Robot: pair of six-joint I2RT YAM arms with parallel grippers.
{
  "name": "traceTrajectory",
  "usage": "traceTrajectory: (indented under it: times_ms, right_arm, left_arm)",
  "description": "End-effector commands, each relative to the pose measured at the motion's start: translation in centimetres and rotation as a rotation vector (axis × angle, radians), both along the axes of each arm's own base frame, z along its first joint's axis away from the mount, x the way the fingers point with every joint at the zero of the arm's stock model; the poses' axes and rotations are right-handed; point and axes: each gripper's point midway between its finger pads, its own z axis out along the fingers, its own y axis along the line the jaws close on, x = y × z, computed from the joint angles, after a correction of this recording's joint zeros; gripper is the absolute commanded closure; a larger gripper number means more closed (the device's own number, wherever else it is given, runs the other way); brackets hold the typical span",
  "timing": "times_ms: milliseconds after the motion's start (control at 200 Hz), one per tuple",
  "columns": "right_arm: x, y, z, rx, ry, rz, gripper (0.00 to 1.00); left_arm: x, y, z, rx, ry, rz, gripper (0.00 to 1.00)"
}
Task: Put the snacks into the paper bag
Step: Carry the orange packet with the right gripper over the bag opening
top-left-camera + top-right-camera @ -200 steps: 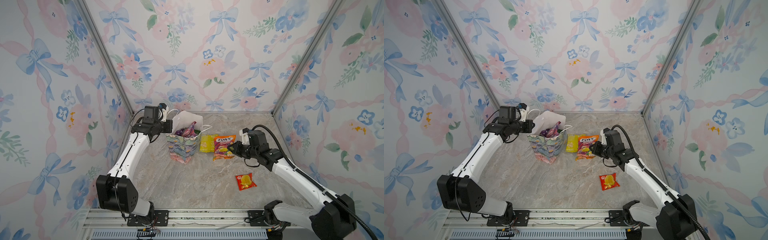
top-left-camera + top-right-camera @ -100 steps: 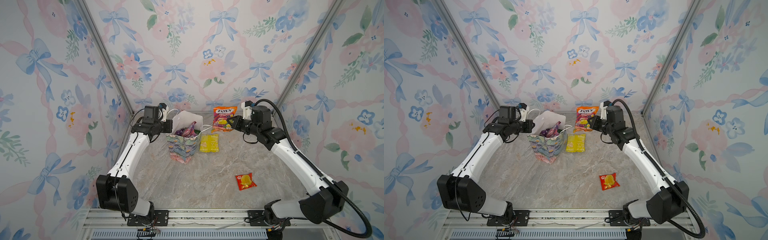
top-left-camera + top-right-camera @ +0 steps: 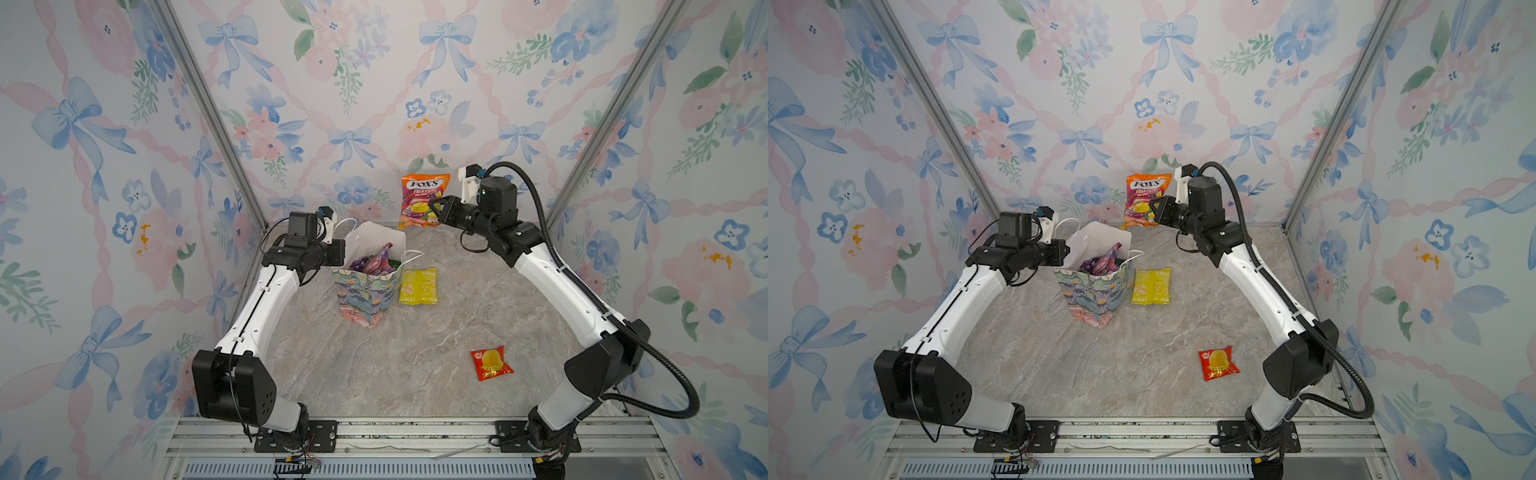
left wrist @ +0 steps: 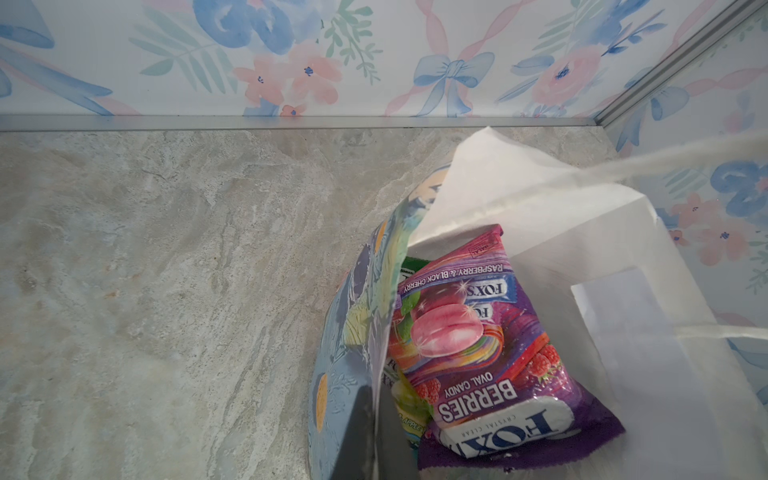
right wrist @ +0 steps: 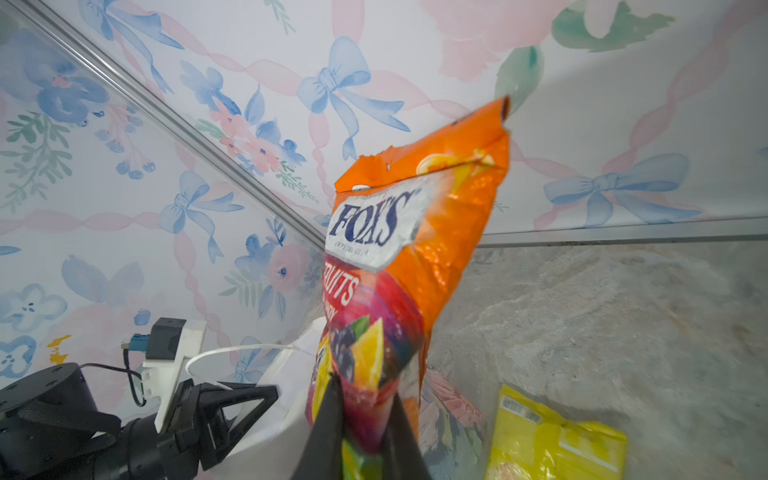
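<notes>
The marble-patterned table (image 3: 415,386) is closed in by flowered walls (image 3: 374,83) on three sides.

The left arm (image 3: 266,307) rises from its base at the near edge. It bends at the elbow, and its forearm lies about level and points toward the middle of the table. The left gripper (image 3: 341,253) sits at the rim of the paper bag (image 3: 365,295). In the left wrist view its jaws are pressed together on the printed side wall of the bag (image 4: 357,332), one finger outside and one inside.

The right arm (image 3: 552,282) goes up steeply from its base, and its wrist is high, near the back wall. The right gripper (image 3: 434,210) points to the left and is raised well above the table. It pinches the lower part of the orange FOX'S Fruits packet (image 3: 424,199), which stands upright in the air, to the right of the bag and higher than it. The right wrist view shows the two dark fingers closed on this packet (image 5: 415,249).

The paper bag stands upright near the middle of the table, with its mouth open and white inside. A purple FOX'S Berries packet (image 4: 478,345) lies inside it, and its top edge shows above the rim in both top views.

A yellow packet (image 3: 419,286) lies flat just beside the bag, on its right. A red-yellow packet (image 3: 491,363) lies flat closer to the front, well apart from the bag.
</notes>
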Motion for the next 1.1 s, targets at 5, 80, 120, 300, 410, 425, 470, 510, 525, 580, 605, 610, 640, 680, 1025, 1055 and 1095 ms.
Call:
traceTrajectory:
  times_ms: [5, 80, 120, 300, 410, 425, 470, 510, 525, 580, 605, 610, 640, 680, 1025, 1055, 1095]
  right_arm:
    - [-0.5, 2.8, 2.6, 0.002, -0.077, 0.049, 1.0]
    - [-0.8, 4.6, 2.1, -0.003, -0.066, 0.081, 1.0]
    - [-1.1, 5.4, 1.7, -0.005, -0.06, 0.095, 1.0]
    - [-3.0, 8.3, -0.6, -0.011, -0.02, 0.151, 1.0]
    - [-4.2, 9.0, -1.8, -0.007, 0.001, 0.162, 1.0]
    - [-4.4, 9.0, -2.0, -0.004, 0.002, 0.163, 1.0]
    - [-4.7, 9.0, -2.2, 0.003, 0.006, 0.16, 1.0]
    - [-5.0, 8.9, -2.7, 0.001, 0.011, 0.157, 1.0]
    - [-5.2, 8.9, -2.7, 0.001, 0.009, 0.157, 1.0]
    - [-5.5, 8.6, -3.1, -0.004, 0.011, 0.151, 1.0]
    - [-5.7, 8.6, -3.3, 0.013, 0.028, 0.144, 1.0]
    - [-5.8, 8.6, -3.3, 0.014, 0.029, 0.144, 1.0]
    - [-6.0, 8.5, -3.5, 0.019, 0.033, 0.141, 1.0]
    - [-6.1, 8.4, -3.7, 0.022, 0.039, 0.137, 1.0]
    - [-7.7, 9.1, -5.8, 0.031, 0.081, 0.15, 1.0]
    - [-7.8, 9.2, -6.0, 0.029, 0.083, 0.153, 1.0]
    - [-8.0, 9.3, -6.2, 0.03, 0.091, 0.156, 1.0]
  left_arm:
    - [-0.6, 0.4, -1.3, 0.019, 0.041, -0.003, 1.0]
    - [-0.6, 0.5, -1.2, 0.022, 0.038, 0.002, 1.0]
    - [-0.6, 0.5, -1.3, 0.023, 0.041, 0.002, 1.0]
    - [-0.6, 0.4, -1.3, 0.02, 0.042, -0.002, 1.0]
    - [-0.6, 0.4, -1.3, 0.019, 0.042, -0.001, 1.0]
    - [-0.6, 0.4, -1.3, 0.018, 0.042, -0.003, 1.0]
    - [-0.6, 0.4, -1.2, 0.019, 0.04, -0.002, 1.0]
    - [-0.6, 0.5, -1.3, 0.021, 0.041, 0.0, 1.0]
    - [-0.6, 0.5, -1.3, 0.021, 0.04, 0.001, 1.0]
    - [-0.6, 0.5, -1.3, 0.022, 0.042, 0.001, 1.0]
    - [-0.6, 0.4, -1.3, 0.019, 0.042, -0.001, 1.0]
    - [-0.6, 0.4, -1.3, 0.019, 0.042, -0.001, 1.0]
    - [-0.6, 0.4, -1.3, 0.018, 0.042, -0.002, 1.0]
    - [-0.6, 0.4, -1.3, 0.018, 0.042, -0.002, 1.0]
    - [-0.6, 0.5, -1.2, 0.02, 0.038, 0.0, 1.0]
    - [-0.6, 0.5, -1.2, 0.022, 0.039, 0.001, 1.0]
    - [-0.6, 0.5, -1.3, 0.022, 0.041, 0.002, 1.0]
